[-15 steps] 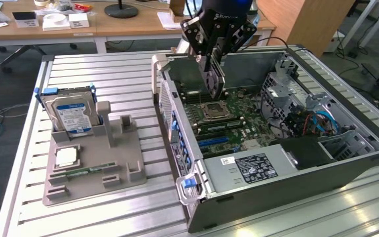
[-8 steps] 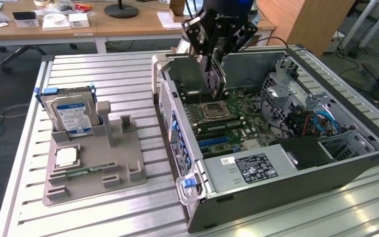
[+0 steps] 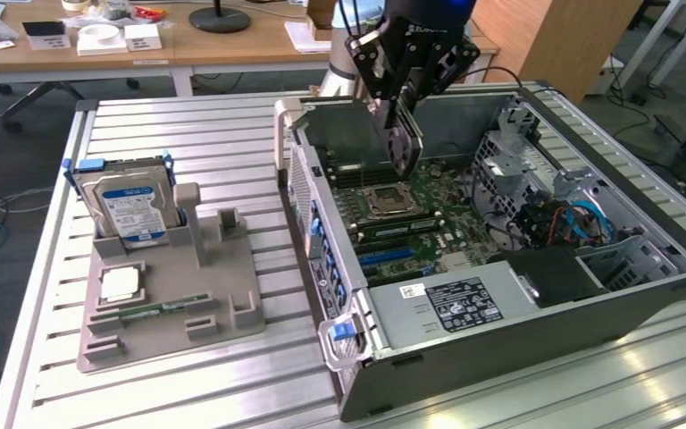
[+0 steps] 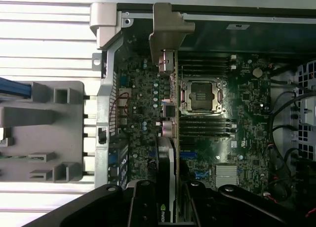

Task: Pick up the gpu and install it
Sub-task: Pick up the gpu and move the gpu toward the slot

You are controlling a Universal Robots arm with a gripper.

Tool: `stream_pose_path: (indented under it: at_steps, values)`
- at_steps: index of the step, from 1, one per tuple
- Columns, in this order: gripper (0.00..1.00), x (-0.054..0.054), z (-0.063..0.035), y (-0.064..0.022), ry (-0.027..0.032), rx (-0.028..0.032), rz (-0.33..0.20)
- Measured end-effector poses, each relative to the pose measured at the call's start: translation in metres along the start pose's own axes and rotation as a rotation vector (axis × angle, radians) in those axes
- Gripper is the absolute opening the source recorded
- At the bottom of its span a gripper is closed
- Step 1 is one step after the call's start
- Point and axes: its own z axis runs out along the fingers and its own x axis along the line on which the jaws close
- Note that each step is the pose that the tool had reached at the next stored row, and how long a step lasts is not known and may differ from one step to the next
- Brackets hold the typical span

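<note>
Clamped on the gpu (image 3: 403,150) with the gripper (image 3: 396,123), jaws closed partway against the card's two flat faces. Held upright on its long edge in the open side of the computer case (image 3: 534,349), over the motherboard (image 3: 421,228) and just beside the processor socket (image 3: 388,201), toward the case's rear wall. Cannot tell whether the lower edge touches the board.

From the exterior view alone: the wider bench. On the slatted metal table (image 3: 176,134), at the exterior view's left of the case, a grey holder (image 3: 218,286) carrying a silver hard drive (image 3: 129,207) stood on end, a processor chip (image 3: 121,284) lying flat and a green memory stick (image 3: 158,310) in its groove. Inside the case, a labelled power supply (image 3: 463,304) and a tangle of blue and red cables (image 3: 575,219).

From the wrist view alone: the alignment. Looking down the gpu (image 4: 168,138) edge-on, as a thin strip running from the black fingers (image 4: 143,205) out to its metal bracket (image 4: 168,29) over the case's rear edge. Just beside the strip, the processor socket (image 4: 202,94) with rows of memory slots (image 4: 207,126) on two sides, and farther along a small silver heatsink (image 4: 227,175). Beyond the case wall, part of the grey holder (image 4: 44,128).
</note>
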Motion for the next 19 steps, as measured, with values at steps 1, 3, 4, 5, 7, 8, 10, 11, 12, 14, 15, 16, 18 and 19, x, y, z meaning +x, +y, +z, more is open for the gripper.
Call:
stream_pose_path:
  at_steps: [1,3,4,5,7,8,10,11,12,14,15,16,18,19]
  values:
    - [0.27,-0.0018,0.0,0.0,0.0,0.0,0.0]
    - [0.27,-0.0033,-0.0001,0.0,0.0001,0.0001,0.0]
    - [0.27,-0.0032,0.0,0.0,0.0,0.0,0.0]
    - [0.27,-0.0032,0.0,0.0,0.0001,0.0001,0.0]
    - [0.27,-0.0033,0.0,0.0,0.0,0.0,0.0]
    - [0.27,-0.0033,0.0,0.0,0.0,0.0,0.0]
    - [0.27,-0.0033,0.0,0.0,0.0,0.0,0.0]
    - [0.27,-0.0034,0.0,0.0,0.0,0.0,0.0]
    - [0.27,-0.0039,0.0,0.0,0.0001,0.0,0.0]
    - [0.27,-0.0052,0.0,0.0,0.0001,0.0,0.0]
    - [0.27,-0.0061,0.0,0.0,0.0,0.0,0.0]
    - [0.27,-0.0071,0.0,0.0,0.0,0.0001,0.0]
    - [0.27,-0.0091,0.0,0.0,0.0,0.0001,0.0]
    - [0.27,-0.0097,0.0,0.0,0.0001,0.0,0.0]
